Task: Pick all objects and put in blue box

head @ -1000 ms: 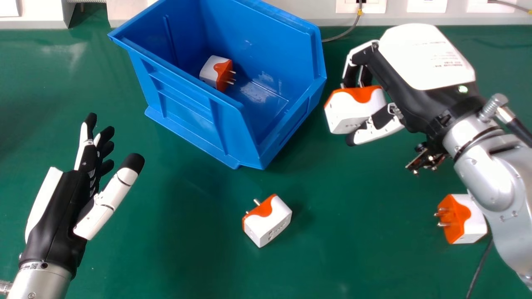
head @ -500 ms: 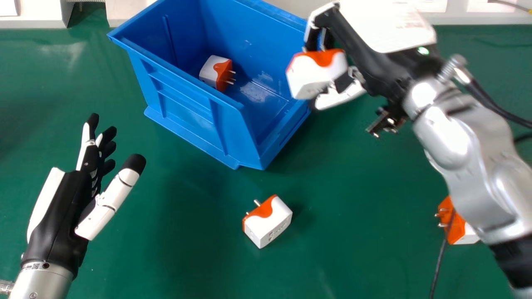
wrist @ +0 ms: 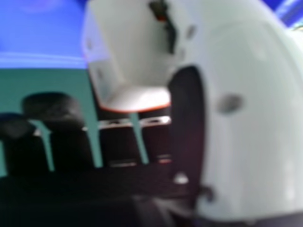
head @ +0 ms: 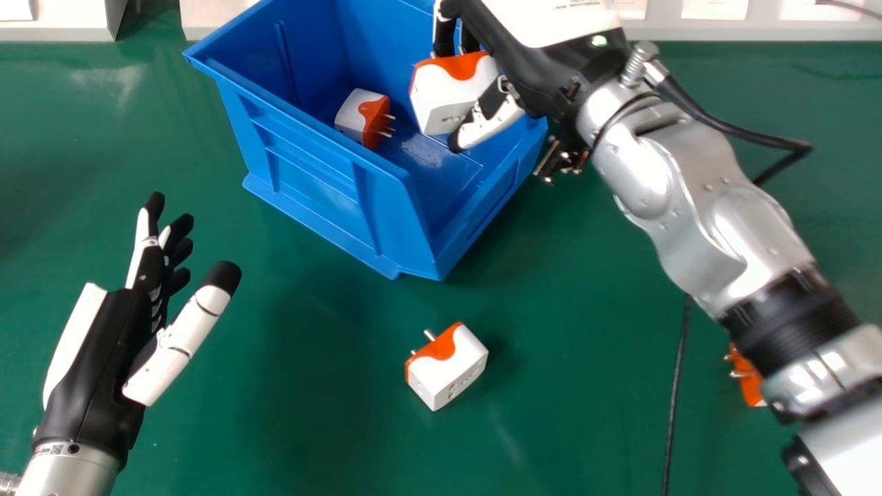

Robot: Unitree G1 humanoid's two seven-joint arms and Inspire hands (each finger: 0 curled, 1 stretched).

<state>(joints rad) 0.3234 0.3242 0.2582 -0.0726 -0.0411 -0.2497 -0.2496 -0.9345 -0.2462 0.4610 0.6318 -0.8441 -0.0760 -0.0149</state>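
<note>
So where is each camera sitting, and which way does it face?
Head view: on the robot's head, facing forward and down at the table and blue box; left hand and right hand show.
Right hand view: at that hand, looking towards its fingers and thumb around the held adapter.
Both share the adapter and right hand.

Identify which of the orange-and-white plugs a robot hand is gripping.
The plug in the right robot hand, seen against the blue box; a second plug lies inside the box, two more plugs on the green table.
</note>
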